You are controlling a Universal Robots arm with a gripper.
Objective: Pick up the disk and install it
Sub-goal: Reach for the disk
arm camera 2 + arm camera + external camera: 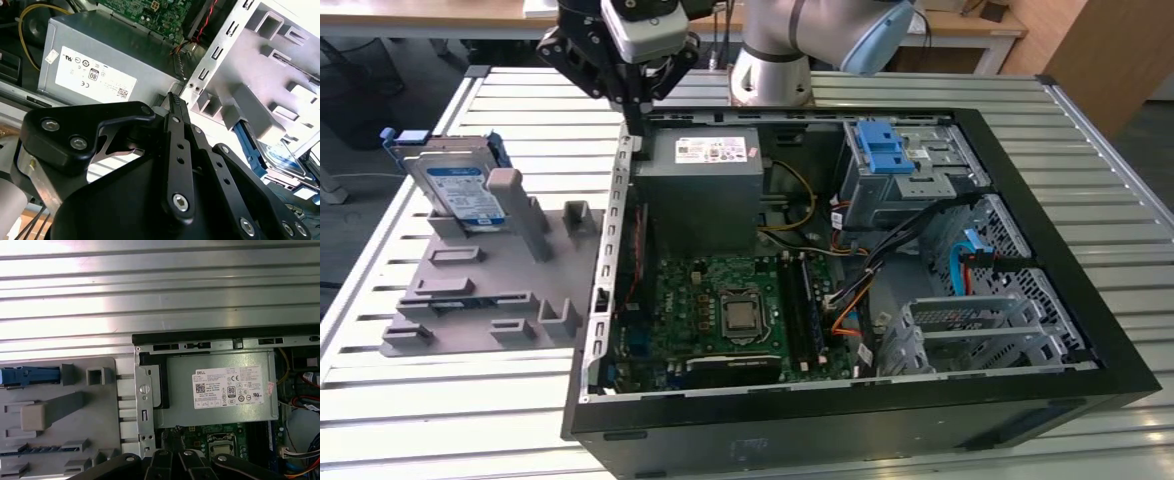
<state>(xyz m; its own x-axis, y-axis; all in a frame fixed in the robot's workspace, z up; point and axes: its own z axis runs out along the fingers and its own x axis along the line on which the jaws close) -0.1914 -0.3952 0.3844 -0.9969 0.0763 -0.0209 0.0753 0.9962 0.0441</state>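
Hovering at the far edge of the computer case (854,425), pincer (636,120) closed and empty, well apart from the disk (460,192) upright in a grey fixture (480,290) at the exterior view's left. Seemingly pick-up not yet begun; likely needing parted jaws first.

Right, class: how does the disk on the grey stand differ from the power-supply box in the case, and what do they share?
The disk stands on edge outside the case; the power-supply box sits inside it. The disk is smaller than the box. The disk has a blue frame and blue-white label; the box a white sticker. Both are grey metal.
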